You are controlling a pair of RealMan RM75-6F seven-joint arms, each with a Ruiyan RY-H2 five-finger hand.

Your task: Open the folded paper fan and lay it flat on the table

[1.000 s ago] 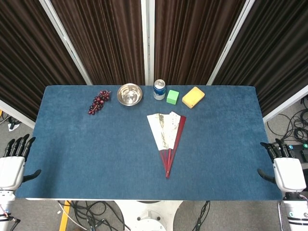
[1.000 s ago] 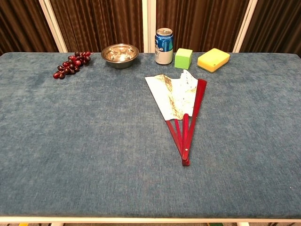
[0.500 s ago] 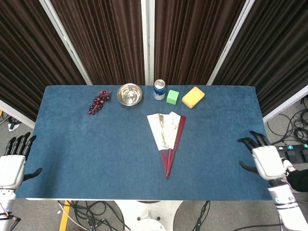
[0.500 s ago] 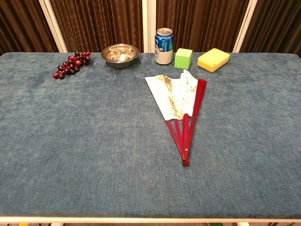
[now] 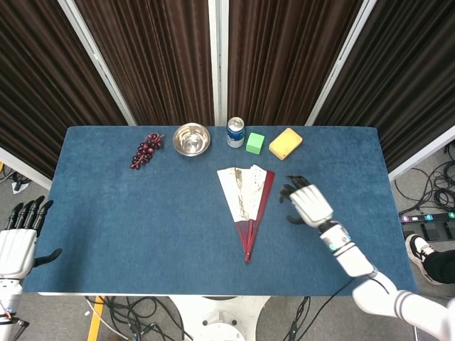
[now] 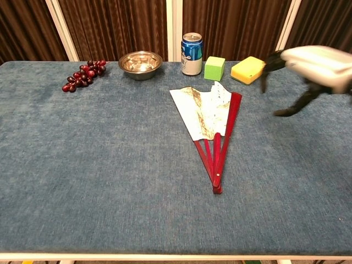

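The paper fan [image 5: 246, 202] [image 6: 210, 121] lies partly spread on the blue table, white leaf toward the back, red ribs meeting at a pivot near the front. My right hand [image 5: 306, 202] [image 6: 308, 69] hovers over the table just right of the fan, fingers apart and holding nothing. It does not touch the fan. My left hand [image 5: 20, 238] hangs off the table's front left corner, fingers straight and empty; the chest view does not show it.
Along the back edge stand purple grapes [image 5: 146, 150], a steel bowl [image 5: 192, 139], a blue can [image 5: 235, 132], a green cube [image 5: 255, 143] and a yellow sponge [image 5: 285, 143]. The sponge and cube sit just behind the fan's leaf.
My right hand has swept from beyond the table's right front corner inward and down to beside the fan. The left hand and the fan have not moved.
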